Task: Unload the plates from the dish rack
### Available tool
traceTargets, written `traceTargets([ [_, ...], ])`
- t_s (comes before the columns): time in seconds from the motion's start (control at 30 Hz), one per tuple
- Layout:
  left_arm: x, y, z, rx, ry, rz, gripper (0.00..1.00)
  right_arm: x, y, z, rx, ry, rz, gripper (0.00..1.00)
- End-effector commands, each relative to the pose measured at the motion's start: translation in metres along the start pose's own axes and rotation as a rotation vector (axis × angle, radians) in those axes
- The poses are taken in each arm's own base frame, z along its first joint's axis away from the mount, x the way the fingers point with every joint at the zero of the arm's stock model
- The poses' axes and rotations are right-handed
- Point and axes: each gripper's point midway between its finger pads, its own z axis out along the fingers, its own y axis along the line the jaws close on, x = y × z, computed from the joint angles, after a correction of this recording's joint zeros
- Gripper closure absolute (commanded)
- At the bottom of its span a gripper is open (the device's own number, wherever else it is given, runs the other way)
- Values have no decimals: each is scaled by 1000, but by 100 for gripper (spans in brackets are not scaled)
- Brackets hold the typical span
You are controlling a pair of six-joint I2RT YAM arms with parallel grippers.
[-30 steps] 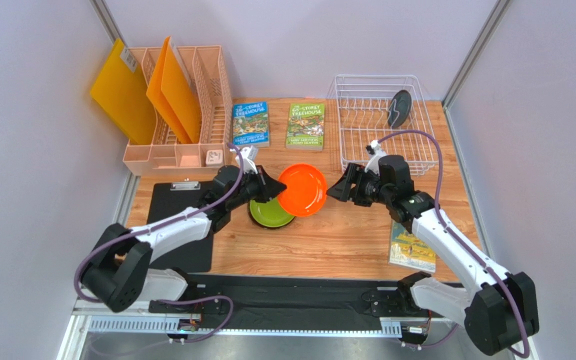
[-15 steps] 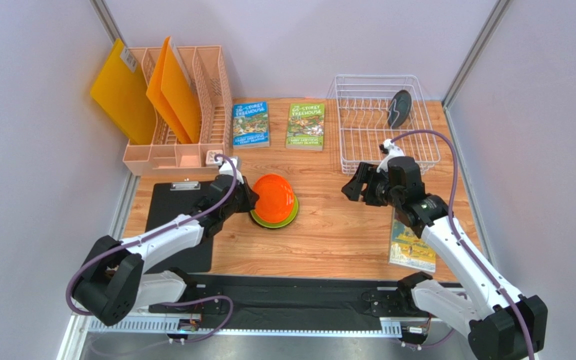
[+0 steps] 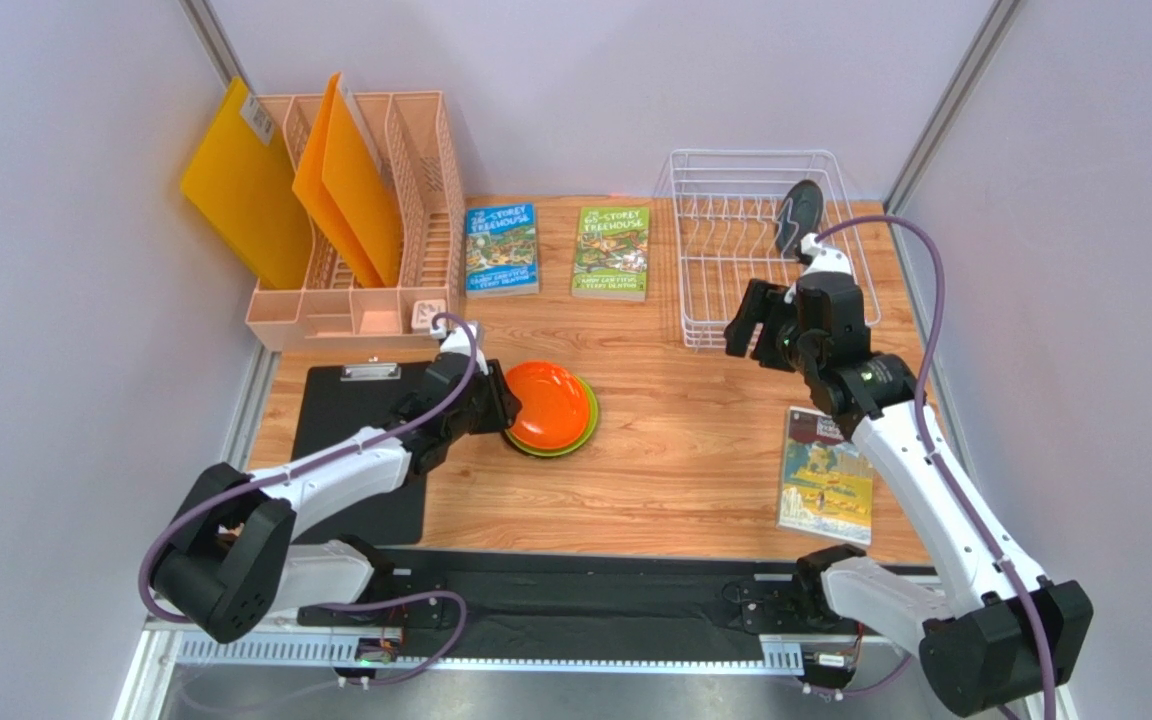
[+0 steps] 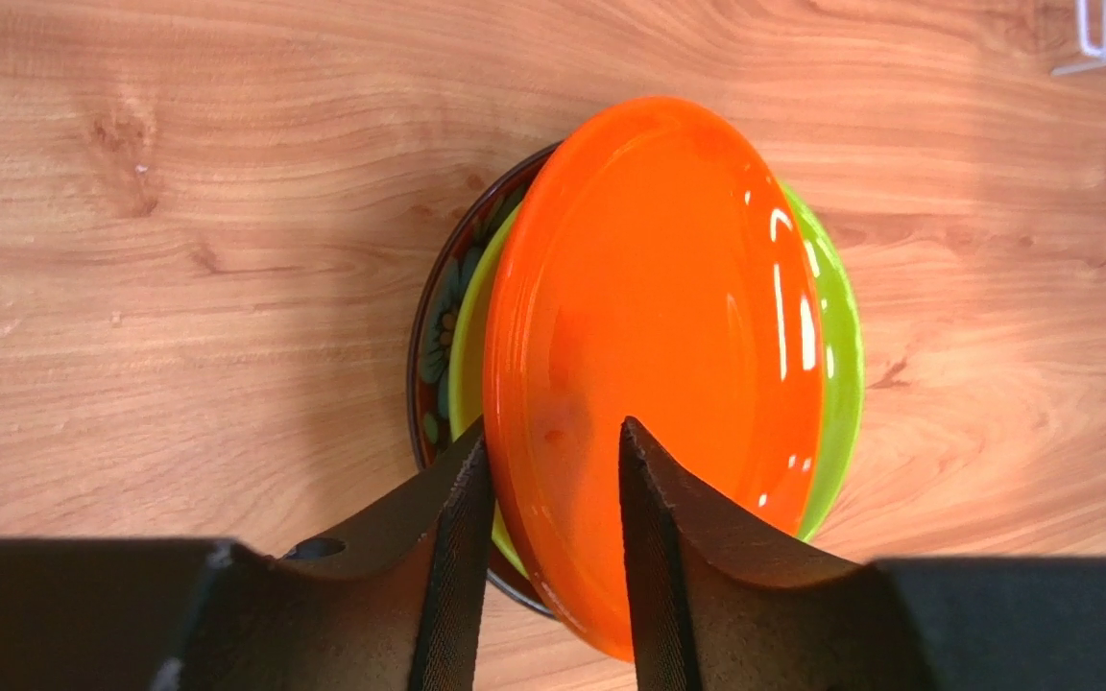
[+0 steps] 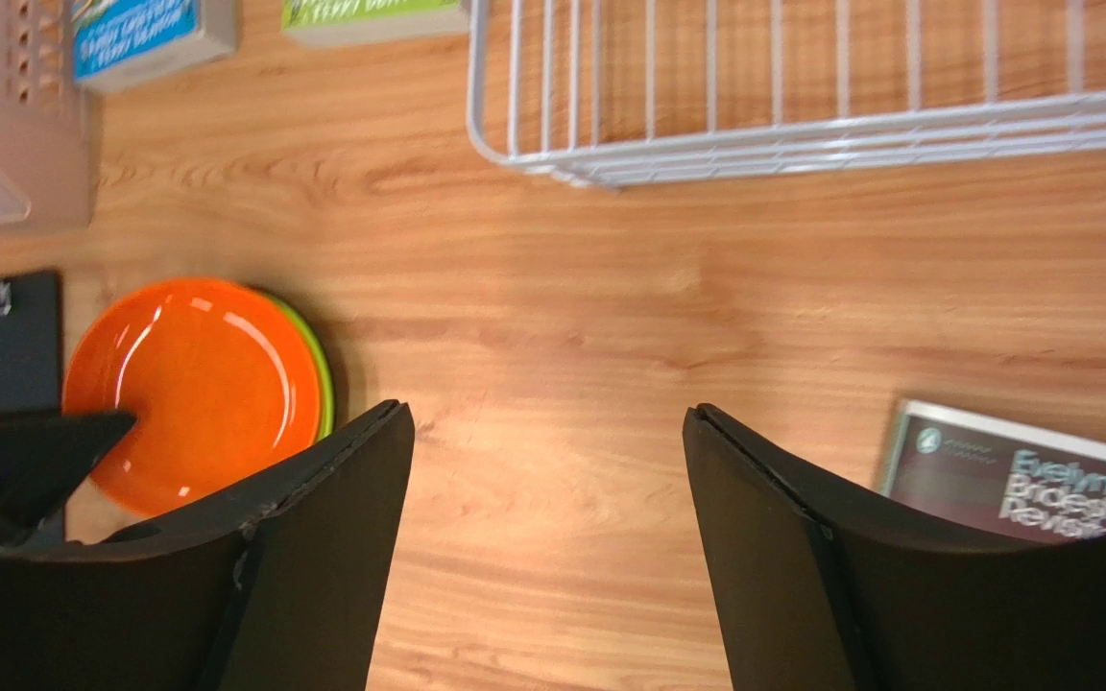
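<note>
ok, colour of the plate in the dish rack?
The plate is dark, nearly black, on edge in the dish rack; top external view shows it best.

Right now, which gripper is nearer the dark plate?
Right. The right gripper hovers by the rack, near the dark plate; the left gripper, far off, is letting go of the orange plate.

- A robot lab test booth: bare grey partition walls [image 3: 56, 375] framed by aluminium posts [image 3: 949, 105].
- Cabled robot arms [image 3: 910, 465] bolted to a wooden table [image 3: 687, 480].
</note>
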Motion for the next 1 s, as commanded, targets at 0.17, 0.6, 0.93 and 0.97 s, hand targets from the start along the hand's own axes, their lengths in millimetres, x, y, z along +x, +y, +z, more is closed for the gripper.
traceTargets([
  [0.17, 8, 10, -8, -36, 27, 39, 48, -68, -50, 1, 256, -161, 49, 20],
  [0.6, -26, -16, -28, 54, -32, 120, 34, -149, -105, 90, 487, -231, 37, 19],
  [0.93, -56, -108, -55, 503, -61, 279, 8, -194, -145, 207, 545, -157, -69, 35],
  [0.97, -55, -111, -56, 525, -58, 291, 1, -198, -149, 220, 544, -162, -73, 35],
])
